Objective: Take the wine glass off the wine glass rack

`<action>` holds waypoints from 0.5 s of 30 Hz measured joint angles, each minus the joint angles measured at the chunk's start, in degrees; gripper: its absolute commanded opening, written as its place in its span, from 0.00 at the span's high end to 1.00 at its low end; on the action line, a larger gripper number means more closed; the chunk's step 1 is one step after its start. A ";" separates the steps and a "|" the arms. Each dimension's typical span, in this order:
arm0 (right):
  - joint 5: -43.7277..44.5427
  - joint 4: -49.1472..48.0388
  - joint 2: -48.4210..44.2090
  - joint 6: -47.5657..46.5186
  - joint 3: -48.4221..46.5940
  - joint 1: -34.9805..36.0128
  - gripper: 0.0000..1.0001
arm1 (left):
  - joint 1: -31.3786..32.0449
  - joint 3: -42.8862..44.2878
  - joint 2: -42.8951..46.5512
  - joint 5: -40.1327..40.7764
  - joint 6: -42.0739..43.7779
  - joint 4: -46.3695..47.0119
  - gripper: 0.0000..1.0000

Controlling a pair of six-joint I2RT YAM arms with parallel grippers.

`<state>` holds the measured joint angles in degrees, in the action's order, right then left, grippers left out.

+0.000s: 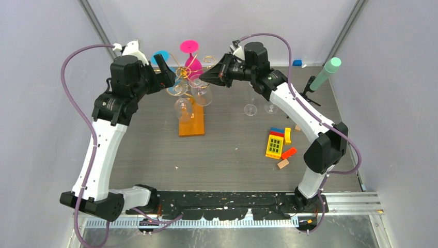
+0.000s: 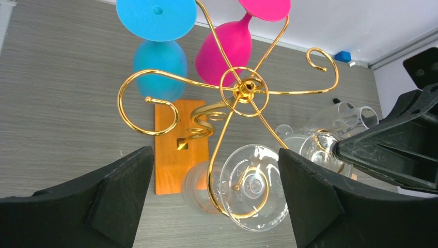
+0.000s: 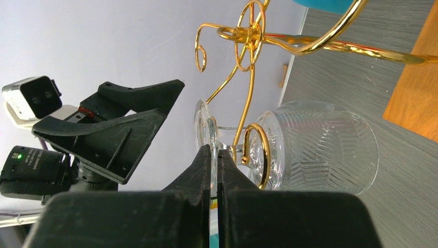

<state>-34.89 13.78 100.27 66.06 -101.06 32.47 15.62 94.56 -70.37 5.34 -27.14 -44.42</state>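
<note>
Gold wire curls of the wine glass rack (image 1: 195, 66) stand at the far middle of the grey table (image 1: 232, 152) in the top view, on an orange-brown wooden base (image 1: 191, 125). We see a pink glass (image 1: 189, 47) and a blue glass (image 1: 161, 55) hung upside down on its far side. The near clear wine glass (image 1: 183, 107) and the right clear wine glass (image 1: 202, 94) hang on its near side. The left gripper (image 1: 168, 74) is just left of the rack and the right gripper (image 1: 203, 78) just right of it. Two more clear glasses (image 1: 250, 108) stand on the table further right.

From the left wrist we look down on the rack (image 2: 243, 90). The left gripper (image 2: 214, 154) has its fingers (image 2: 119, 191) spread wide and grasps nothing. The foot of the near clear wine glass (image 2: 253, 186) sits in a curl between them.

From the right wrist, the right gripper (image 3: 216, 152) has its fingers pressed together. Their tips meet the foot of the right clear wine glass (image 3: 320, 150), which hangs in a gold curl; whether they pinch that foot we cannot tell
</note>
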 measured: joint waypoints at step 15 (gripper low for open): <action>9.29 -0.98 2.54 0.52 -2.36 0.55 1.00 | 0.00 0.00 1.27 0.66 0.46 0.00 0.08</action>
<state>-25.61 12.80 102.80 66.59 -103.42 33.01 15.62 94.56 -69.10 6.00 -26.68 -44.42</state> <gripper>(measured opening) 0.050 0.925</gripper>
